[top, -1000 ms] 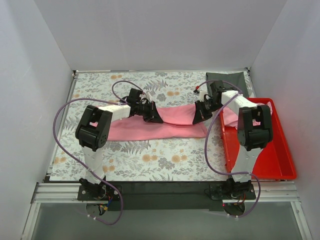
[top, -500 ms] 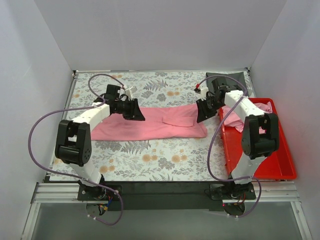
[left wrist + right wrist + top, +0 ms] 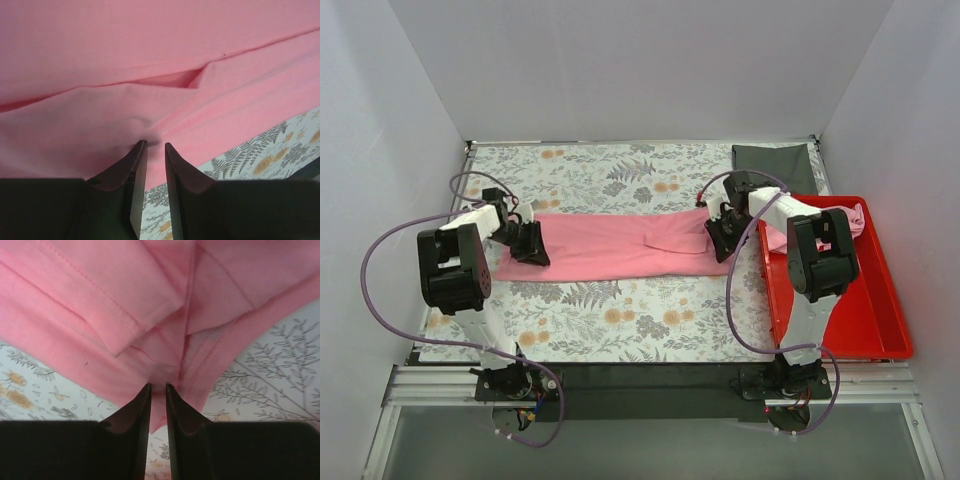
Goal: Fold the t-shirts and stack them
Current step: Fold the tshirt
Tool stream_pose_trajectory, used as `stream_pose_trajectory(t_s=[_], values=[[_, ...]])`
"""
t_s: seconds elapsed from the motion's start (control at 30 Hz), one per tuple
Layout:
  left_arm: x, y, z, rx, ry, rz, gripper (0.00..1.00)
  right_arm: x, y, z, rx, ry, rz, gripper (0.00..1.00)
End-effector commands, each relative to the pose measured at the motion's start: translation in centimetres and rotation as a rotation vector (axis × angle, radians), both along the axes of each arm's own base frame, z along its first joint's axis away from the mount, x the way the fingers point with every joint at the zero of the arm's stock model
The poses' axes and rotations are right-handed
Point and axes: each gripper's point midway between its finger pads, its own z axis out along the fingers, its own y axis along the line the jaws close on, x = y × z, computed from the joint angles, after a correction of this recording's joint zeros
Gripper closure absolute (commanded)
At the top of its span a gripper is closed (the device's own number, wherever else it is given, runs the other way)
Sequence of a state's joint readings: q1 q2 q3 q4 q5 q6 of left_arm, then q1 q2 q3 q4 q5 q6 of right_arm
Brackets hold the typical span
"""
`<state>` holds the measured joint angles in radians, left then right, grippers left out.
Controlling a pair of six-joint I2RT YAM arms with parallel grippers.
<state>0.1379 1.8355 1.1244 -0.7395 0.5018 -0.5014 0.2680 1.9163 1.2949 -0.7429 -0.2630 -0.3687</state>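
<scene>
The light-pink thin-fabric t-shirt [image 3: 620,245], folded into a long band, lies across the middle of the floral-patterned table [image 3: 620,320], running from 9 o'clock to 3 o'clock. The step in hand looks like drawing the band taut before folding it crosswise. To do it well, both ends should rise together at equal height, with just enough tension to flatten the wrinkle near the left end and no drag that undoes the lengthwise fold. The left claw [image 3: 154,144] is narrowed to a slit and slides over the band near its 9 o'clock end. The right claw [image 3: 158,386], equally narrow, nips the hem at 3 o'clock. Whether this pinch catches every layer is hard to tell. Another pink garment [image 3: 845,215] sits in the red plastic bin [image 3: 890,345] at 3 o'clock.
</scene>
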Motion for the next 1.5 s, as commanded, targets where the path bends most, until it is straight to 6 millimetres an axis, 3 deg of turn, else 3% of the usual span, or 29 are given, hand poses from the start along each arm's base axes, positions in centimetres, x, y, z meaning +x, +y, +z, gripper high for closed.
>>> stream_pose_trajectory(t_s=[0.0,0.1,0.2,0.23,0.3,0.33,0.53,0.6,0.7,0.77,0.8,0.83,0.9,0.93,1.03,1.17,1.3,1.47], values=[[-0.6,3.3,-1.0,0.100,0.013,-0.002,0.80,3.2,-1.3,-0.8,-0.121,-0.112,0.030,0.76],[-1.1,3.7,-1.2,0.104,0.011,-0.002,0.80,5.8,-1.4,-0.9,-0.168,-0.181,0.029,0.78],[-1.7,3.2,-0.9,0.086,-0.016,-0.022,0.80,9.1,-0.2,-0.5,-0.196,-0.275,0.050,0.79],[-1.8,3.2,-0.8,0.089,-0.027,-0.029,0.80,11.1,0.0,0.6,-0.213,-0.332,0.048,0.79],[-2.1,3.3,-0.4,0.101,-0.048,-0.035,0.80,12.8,0.4,0.0,-0.248,-0.357,0.055,0.80],[-2.1,3.2,-0.1,0.102,-0.061,-0.040,0.80,15.0,1.0,0.4,-0.247,-0.401,0.050,0.80],[0.1,1.5,5.6,0.034,-0.304,-0.114,0.77,23.8,2.2,2.4,-0.281,-0.632,-0.034,0.81],[0.7,1.2,6.5,0.061,-0.348,-0.165,0.77,26.2,3.3,5.0,-0.236,-0.717,-0.067,0.80],[1.2,1.0,6.8,0.119,-0.366,-0.232,0.76,27.3,4.3,7.9,-0.176,-0.777,-0.088,0.77],[1.3,1.3,6.5,0.178,-0.374,-0.284,0.76,27.1,5.1,10.7,-0.110,-0.809,-0.087,0.74],[1.2,0.6,6.4,0.198,-0.383,-0.327,0.76,26.5,5.4,11.1,-0.087,-0.801,-0.089,0.72],[1.0,0.8,5.8,0.238,-0.380,-0.361,0.76,26.1,5.6,13.4,-0.052,-0.828,-0.100,0.71],[1.1,0.0,5.3,0.277,-0.389,-0.418,0.77,24.8,6.5,14.3,0.014,-0.808,-0.089,0.67],[1.0,-0.1,4.9,0.297,-0.385,-0.440,0.77,24.2,6.8,16.3,0.058,-0.826,-0.086,0.67],[0.9,-0.8,3.6,0.367,-0.372,-0.511,0.77,22.5,7.2,18.4,0.113,-0.821,-0.087,0.64],[-0.3,-0.3,1.7,0.451,-0.322,-0.588,0.78,20.4,7.1,19.8,0.148,-0.794,-0.081,0.64],[-3.7,0.4,-1.5,0.535,-0.217,-0.716,0.78,18.5,6.5,20.3,0.171,-0.751,-0.088,0.64],[-8.0,-1.2,-2.3,0.497,-0.135,-0.825,0.78,16.6,5.4,19.6,0.167,-0.703,-0.093,0.64]])
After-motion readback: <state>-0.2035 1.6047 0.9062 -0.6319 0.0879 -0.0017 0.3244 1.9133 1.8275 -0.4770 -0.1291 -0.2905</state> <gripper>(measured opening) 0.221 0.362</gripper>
